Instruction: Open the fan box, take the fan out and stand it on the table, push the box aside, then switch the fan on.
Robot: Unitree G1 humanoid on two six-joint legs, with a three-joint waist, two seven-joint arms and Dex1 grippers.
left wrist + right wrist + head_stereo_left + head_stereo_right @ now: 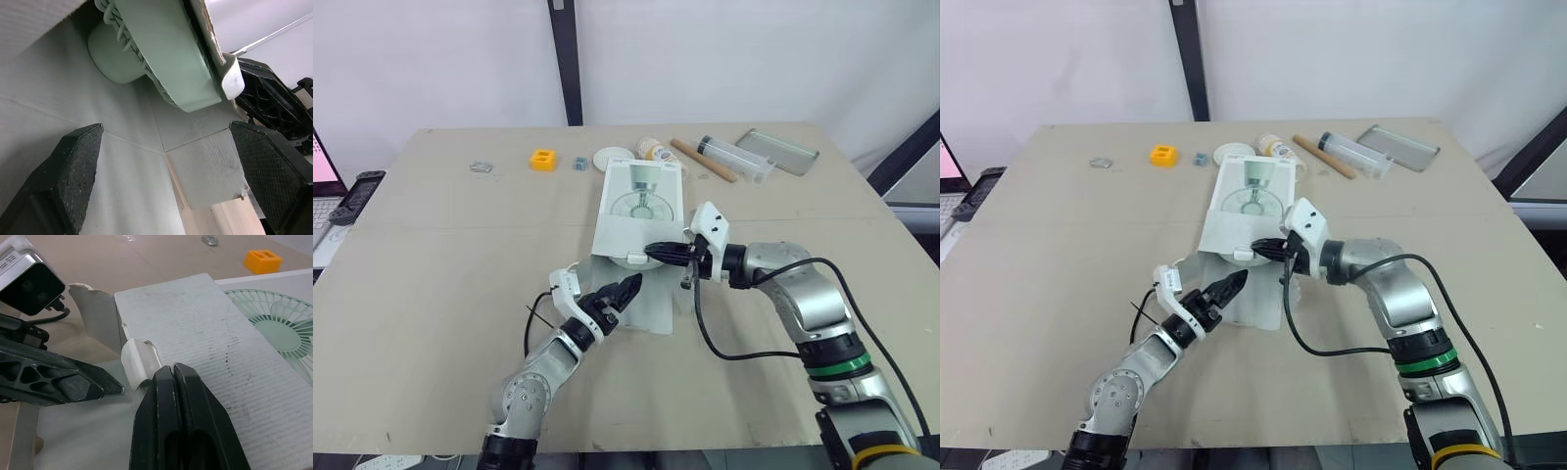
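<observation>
Fan box (628,223) lies flat in the middle of the table (450,264), open end toward me, flap (654,305) folded out on the surface. Fan (168,68) sits inside at the mouth. My left gripper (628,289): fingers spread, over the flap, aimed into the opening. My right gripper (658,252): fingers pressed together, tips at the box's top edge by a white tab (137,363).

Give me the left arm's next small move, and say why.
Probably ease the left gripper forward into the box's open end and close on the fan's rim. Its jaws are open, the fan sits just inside ahead of them, the flap lies flat on the table, and the shut right gripper rests at the box's near edge.
</observation>
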